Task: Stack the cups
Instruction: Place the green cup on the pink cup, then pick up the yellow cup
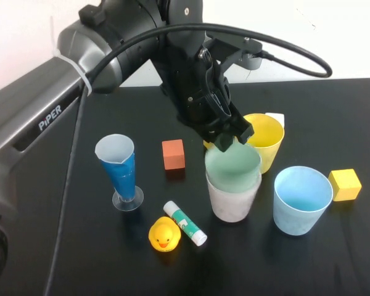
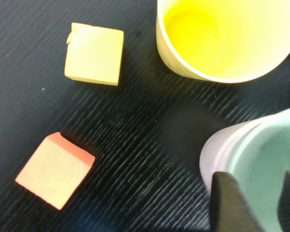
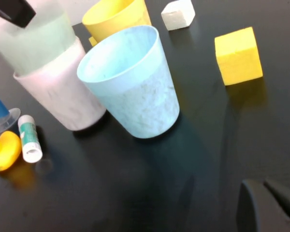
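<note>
- We count four cups on the black worktop (image 1: 333, 111): the green cup (image 1: 232, 168) sits nested inside the pink cup (image 1: 233, 198) near the middle.
- The yellow cup (image 1: 264, 139) stands upright and empty at about 1 o'clock from that pair; the light blue cup (image 1: 301, 198), also empty, stands at 3 o'clock from it.
- The left tool (image 1: 229, 139) is over the far rim of the green cup, its fingers straddling the rim with a small gap; we cannot tell whether they press the wall.
- The right tool (image 3: 268, 205) shows only in its wrist view, low near the light blue cup; its fingertips lie nearly together, holding nothing.
- One blue cone glass (image 1: 120, 169) stands at 9 o'clock, empty.
- We count one rubber duck (image 1: 164, 235), one glue stick (image 1: 185, 223), one orange block (image 1: 173, 154), one white block (image 1: 275, 118) and two yellow blocks, one (image 1: 345, 184) at 3 o'clock and another (image 2: 94, 53) beside the yellow cup.
</note>
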Available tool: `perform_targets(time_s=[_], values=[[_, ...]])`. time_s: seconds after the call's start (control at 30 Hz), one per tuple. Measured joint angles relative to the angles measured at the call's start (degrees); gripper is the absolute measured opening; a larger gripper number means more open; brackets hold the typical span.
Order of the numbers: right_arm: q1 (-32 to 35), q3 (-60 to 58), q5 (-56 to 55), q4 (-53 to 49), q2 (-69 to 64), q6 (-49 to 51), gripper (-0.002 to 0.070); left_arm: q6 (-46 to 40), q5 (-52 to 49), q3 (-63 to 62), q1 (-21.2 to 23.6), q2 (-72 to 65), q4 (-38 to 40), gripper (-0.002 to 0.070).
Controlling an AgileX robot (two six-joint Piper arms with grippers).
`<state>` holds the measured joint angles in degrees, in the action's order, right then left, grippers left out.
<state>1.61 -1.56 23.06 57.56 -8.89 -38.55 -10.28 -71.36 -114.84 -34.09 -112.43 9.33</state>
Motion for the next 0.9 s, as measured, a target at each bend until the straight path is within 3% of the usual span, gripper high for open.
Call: perform_targets(time_s=[0.2, 0.4, 0.5, 0.7, 0.9], values=[[0.0, 0.0, 0.0, 0.9, 0.0, 0.0, -0.0001, -1.0, 0.0, 0.0, 0.0, 0.3, -1.0, 0.0237], [0.0, 3.9, 0.1, 0.4, -0.4, -2.8, -0.0001, -1.1, 0.0, 0.0, 0.0, 5.3, -3.6, 0.0075], [0.0, 10.8, -0.4, -4.1, -3.3, -3.5, -0.0001, -1.3, 0.0, 0.0, 0.0, 8.6, -6.4, 0.0023], [0.0, 27.5, 3.8, -16.8, -18.0, -4.0, -0.0001, -1.1, -0.1, 3.0, 1.3, 15.3, -8.0, 0.0003], [0.0, 42.9, 13.8, -25.2, -32.4, -4.3, -0.0001, 0.5, 4.5, 21.7, 1.5, 27.0, -9.3, 0.0002]])
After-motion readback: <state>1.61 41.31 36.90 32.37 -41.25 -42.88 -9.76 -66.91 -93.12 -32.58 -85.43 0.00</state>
